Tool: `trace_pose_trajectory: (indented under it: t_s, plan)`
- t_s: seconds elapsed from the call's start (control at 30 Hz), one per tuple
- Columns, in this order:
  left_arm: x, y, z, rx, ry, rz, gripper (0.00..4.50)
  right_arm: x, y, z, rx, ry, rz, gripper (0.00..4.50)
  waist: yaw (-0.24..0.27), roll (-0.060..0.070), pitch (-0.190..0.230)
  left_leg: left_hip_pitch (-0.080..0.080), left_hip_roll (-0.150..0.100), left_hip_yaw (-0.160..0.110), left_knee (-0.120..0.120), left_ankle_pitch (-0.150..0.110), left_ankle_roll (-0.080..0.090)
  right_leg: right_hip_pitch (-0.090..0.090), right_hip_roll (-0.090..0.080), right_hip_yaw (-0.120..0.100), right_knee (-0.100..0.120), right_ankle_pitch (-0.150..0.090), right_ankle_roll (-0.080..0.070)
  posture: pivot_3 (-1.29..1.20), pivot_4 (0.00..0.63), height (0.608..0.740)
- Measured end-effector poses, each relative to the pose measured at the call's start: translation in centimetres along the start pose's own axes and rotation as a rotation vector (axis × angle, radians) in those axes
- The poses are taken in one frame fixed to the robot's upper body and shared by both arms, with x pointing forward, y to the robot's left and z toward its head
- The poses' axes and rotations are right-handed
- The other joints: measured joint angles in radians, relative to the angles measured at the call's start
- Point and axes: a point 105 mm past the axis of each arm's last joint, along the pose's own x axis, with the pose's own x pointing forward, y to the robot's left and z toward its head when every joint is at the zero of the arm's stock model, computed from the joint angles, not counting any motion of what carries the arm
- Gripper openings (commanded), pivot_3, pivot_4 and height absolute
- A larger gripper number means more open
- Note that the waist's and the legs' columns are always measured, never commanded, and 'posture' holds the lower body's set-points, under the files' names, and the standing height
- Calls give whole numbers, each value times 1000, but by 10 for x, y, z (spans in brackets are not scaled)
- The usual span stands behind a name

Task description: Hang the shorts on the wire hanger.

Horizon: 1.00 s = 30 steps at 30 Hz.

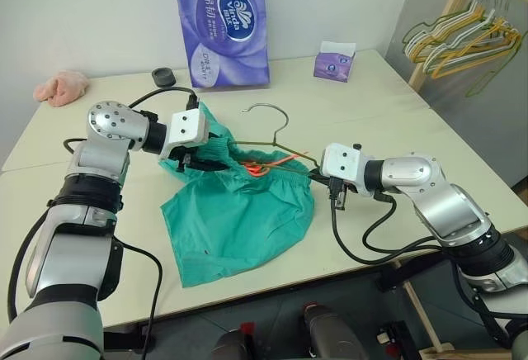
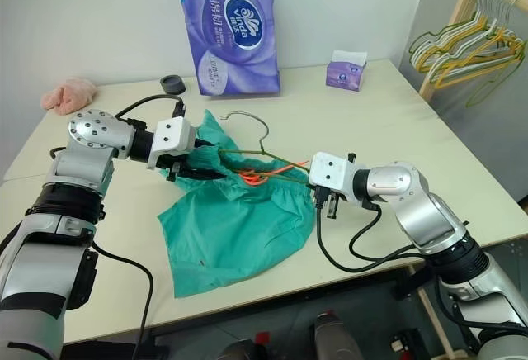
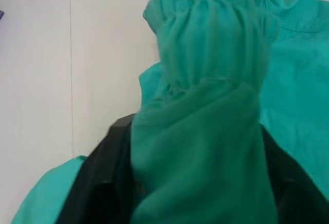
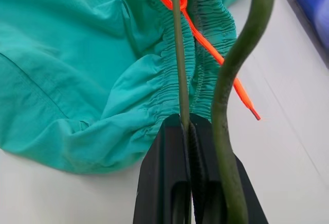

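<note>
Partly done: the shorts (image 1: 239, 211) lie mid-table, waistband bunched toward 12 o'clock, with the hanger (image 1: 276, 141) running into the waistband, hook free above. The right gripper (image 4: 186, 131) is clamped on the hanger wire at 3 o'clock; the left gripper (image 1: 194, 160) is closing on waistband fabric at 10 o'clock. Left: drape the shorts properly over the bar, then release

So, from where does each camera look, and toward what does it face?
Left eye view: on the head, looking forward and down at the table; both arms show.
Right eye view: beside it, same scene.
Left wrist view: on the left wrist, facing the shorts between the left gripper fingers.
Right wrist view: on the right wrist, facing the wire hanger clamped in the right gripper.
Shared: both wrist views show the shorts.
</note>
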Motion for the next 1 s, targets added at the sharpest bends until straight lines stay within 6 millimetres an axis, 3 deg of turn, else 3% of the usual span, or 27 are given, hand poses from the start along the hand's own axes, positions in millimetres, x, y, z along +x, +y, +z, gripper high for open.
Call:
trace_pose_trajectory:
  t_s: [0.13, 0.33, 0.47, 0.57, 0.77, 0.87, 1.0]
  plan:
    - [2, -4, -1, -12, -2, -15, 148, -2, -4, -1, -19, 11, -15, 0, -4, 0, 0, 0, 0, 0, 0, 0, 0, 0, 0, 0, 0, 0, 0, -228, 78, 740]
    - [6, -11, -1, -13, -4, -44, 17, -6, -2, 1, -52, 14, 32, 0, -6, 0, 0, 0, 0, 0, 0, 0, 0, 0, 0, 0, 0, 0, 0, -227, 77, 740]
    - [8, -15, -5, -30, -4, -51, 0, -8, 2, 6, -116, -16, 81, 1106, -7, 0, 0, 0, 0, 0, 0, 0, 0, 0, 0, 0, 0, 0, 0, -225, 76, 740]
    - [10, -16, -4, -35, -13, -52, 0, -13, 3, -1, -164, -2, 115, 2239, -4, 0, 0, -1, 0, 0, 1, 0, 0, 0, 0, 0, 0, 0, 0, -220, 76, 740]
    - [9, -14, -6, -57, -8, -17, 0, -40, -6, -53, -69, 144, 51, 4410, -2, 0, 0, -1, 0, 0, 2, 0, 0, 0, 0, 0, 0, 0, 0, -215, 81, 740]
    - [8, -18, -13, -86, -3, 0, 0, -50, -2, -74, 119, 131, -43, 4463, -2, 0, 0, -1, 0, -1, 2, 0, 0, 1, 0, 0, 0, 0, 0, -217, 83, 740]
    - [8, -20, -15, -113, -10, 17, 0, -32, 11, -58, 492, -85, -192, 4463, -10, 0, -1, -1, 2, -2, 1, 0, 0, 0, 1, 0, 2, 0, 0, -218, 85, 740]
